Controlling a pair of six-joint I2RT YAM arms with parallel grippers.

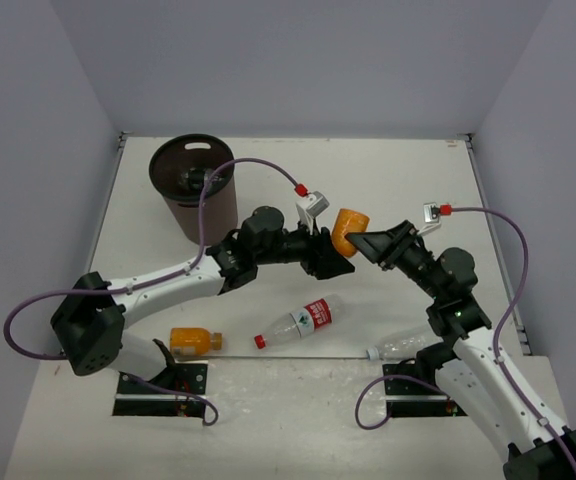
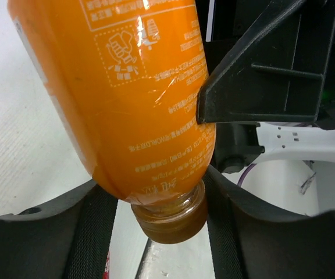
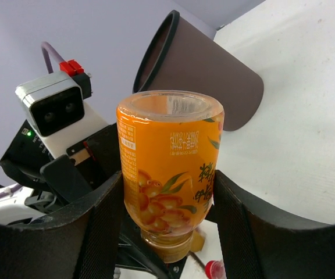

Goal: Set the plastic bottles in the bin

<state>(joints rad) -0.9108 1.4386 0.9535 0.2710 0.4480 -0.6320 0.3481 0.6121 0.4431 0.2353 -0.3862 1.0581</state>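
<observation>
Matte black, the right gripper (image 3: 166,192) clamps the glossy orange bottle (image 3: 167,157) around its rounded belly, held above mid-table. Opposite, the left gripper (image 2: 156,189) looks closed on the tapered shoulder near the cap, though contact is hard to judge. Far left stands the brown tapered bin (image 1: 194,190), upright.
</observation>
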